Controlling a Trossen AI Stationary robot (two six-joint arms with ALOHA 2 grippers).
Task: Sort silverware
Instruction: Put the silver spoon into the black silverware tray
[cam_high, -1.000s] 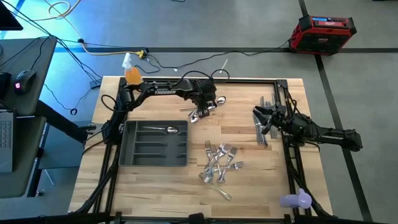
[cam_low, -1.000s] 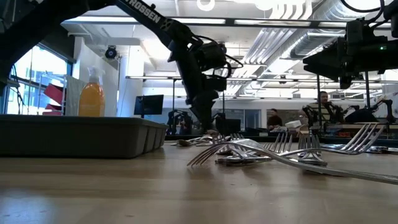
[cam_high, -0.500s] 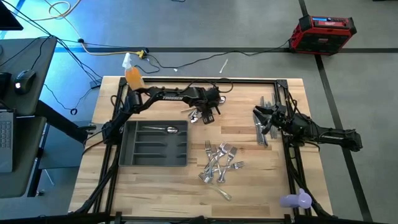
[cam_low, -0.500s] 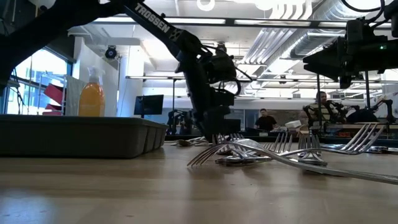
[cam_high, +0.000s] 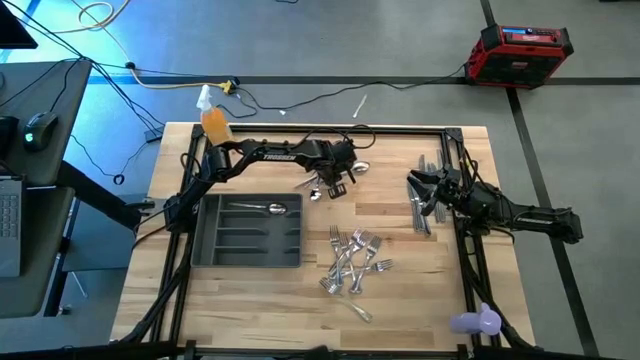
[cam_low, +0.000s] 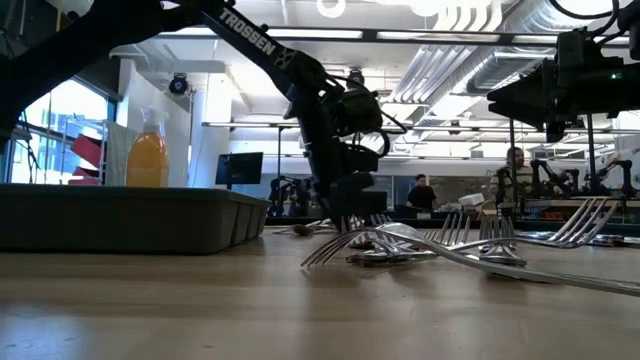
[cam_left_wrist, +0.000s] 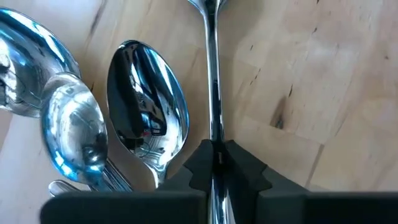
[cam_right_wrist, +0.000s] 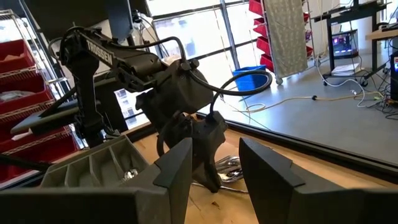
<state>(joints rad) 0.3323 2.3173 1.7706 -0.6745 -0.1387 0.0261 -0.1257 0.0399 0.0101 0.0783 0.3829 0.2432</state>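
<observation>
One spoon (cam_high: 268, 208) lies in the grey tray (cam_high: 215, 245). Beyond the tray's far corner, the left gripper (cam_left_wrist: 214, 163) pinches a spoon handle (cam_left_wrist: 212, 87) tight among roughly four spoons (cam_high: 325, 182); the exact count is hidden. The forks (cam_high: 352, 262) are too tangled to count. The right gripper (cam_right_wrist: 214, 165) hovers half-spread, empty, over the knives (cam_high: 418, 212).

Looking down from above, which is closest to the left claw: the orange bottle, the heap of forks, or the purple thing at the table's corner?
From the left gripper:
1. Heap of forks, mid-table, toward the front.
2. Orange bottle, back left corner; farther, though not by much.
3. Purple thing, front right corner, plainly farthest.
</observation>
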